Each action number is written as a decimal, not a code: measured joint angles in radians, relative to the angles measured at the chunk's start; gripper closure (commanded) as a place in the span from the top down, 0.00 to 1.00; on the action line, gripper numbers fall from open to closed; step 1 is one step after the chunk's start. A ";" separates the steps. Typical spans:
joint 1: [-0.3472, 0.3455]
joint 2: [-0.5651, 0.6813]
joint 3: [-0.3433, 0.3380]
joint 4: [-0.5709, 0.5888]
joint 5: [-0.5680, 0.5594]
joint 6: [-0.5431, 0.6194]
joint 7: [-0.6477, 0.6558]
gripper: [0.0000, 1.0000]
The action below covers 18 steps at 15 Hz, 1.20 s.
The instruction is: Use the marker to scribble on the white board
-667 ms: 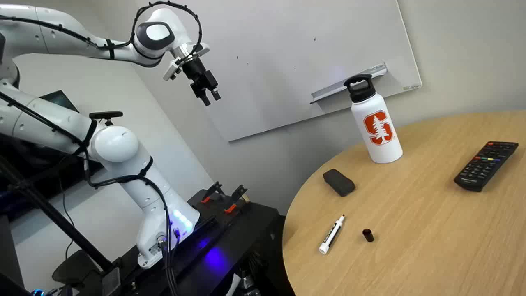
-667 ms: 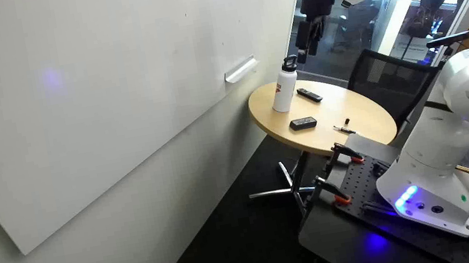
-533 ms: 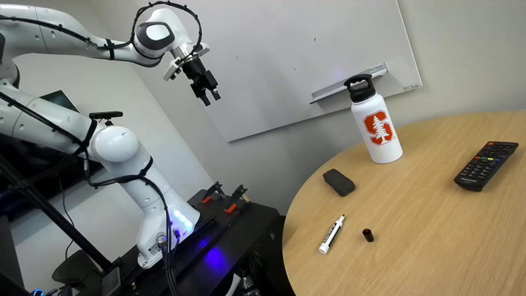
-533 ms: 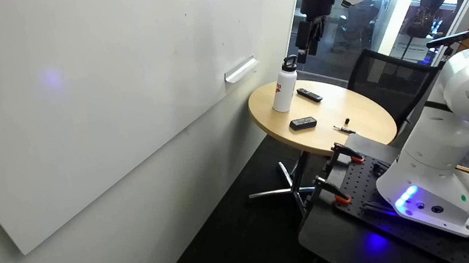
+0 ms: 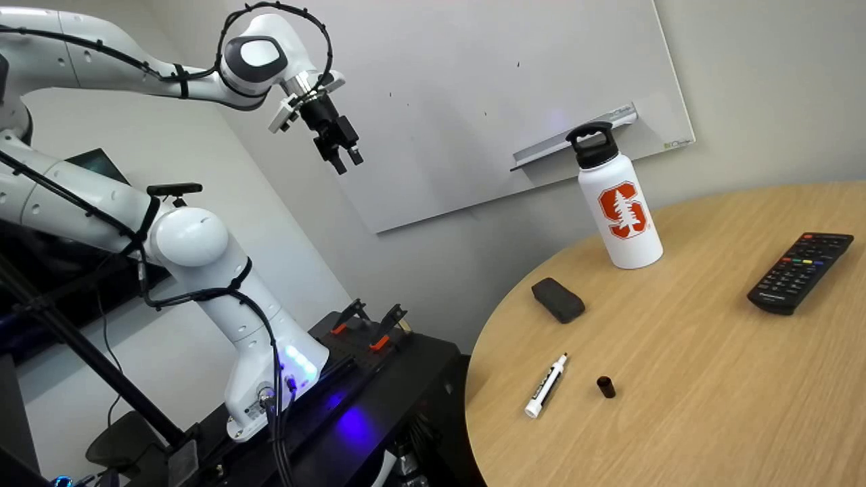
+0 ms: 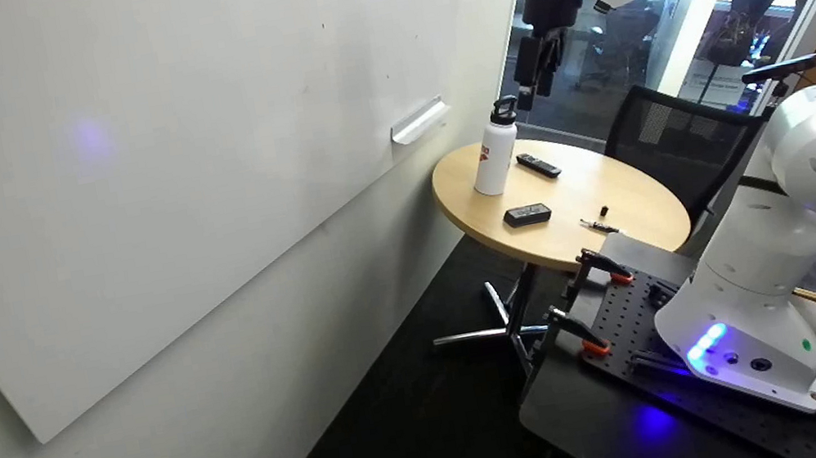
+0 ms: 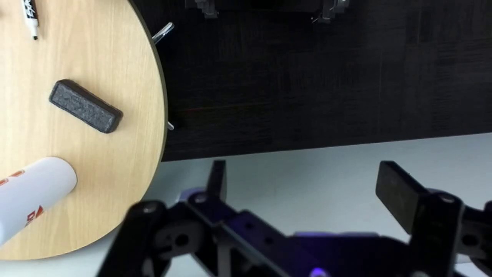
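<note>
- Held aloft at the end of a white robot arm (image 5: 193, 233), the gripper (image 7: 303, 179) hangs with its fingers (image 7: 399, 192) spread wide, nothing gripped between them.
- Well below the gripper, the marker (image 5: 547, 385) lies on a round wooden table (image 5: 710, 419), its dark tip bare; the wrist view catches part of it at upper left.
- Behind the gripper in an exterior view, the white board (image 5: 487, 81) hangs on the wall (image 5: 764, 101), apart from the fingers, with small dark marks.
- Lower than the gripper, and left of its fingers in the wrist view, a white bottle (image 7: 36, 194) with a red logo stands upright near a black block (image 7: 85, 107).
- Also below the gripper's level, a black remote control (image 5: 800, 272) and a small black cylinder (image 5: 606, 387) rest on the table, the cylinder near the marker.
</note>
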State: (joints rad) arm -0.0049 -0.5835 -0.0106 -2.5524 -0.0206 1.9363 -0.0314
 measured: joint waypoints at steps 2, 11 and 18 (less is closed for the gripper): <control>0.000 0.000 0.000 0.000 0.000 0.000 0.000 1.00; -0.012 0.002 -0.015 -0.003 -0.020 0.007 -0.001 1.00; -0.178 0.053 -0.209 -0.066 -0.190 0.152 -0.108 1.00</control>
State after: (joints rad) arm -0.1824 -0.5307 -0.2191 -2.6179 -0.2109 2.0885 -0.1394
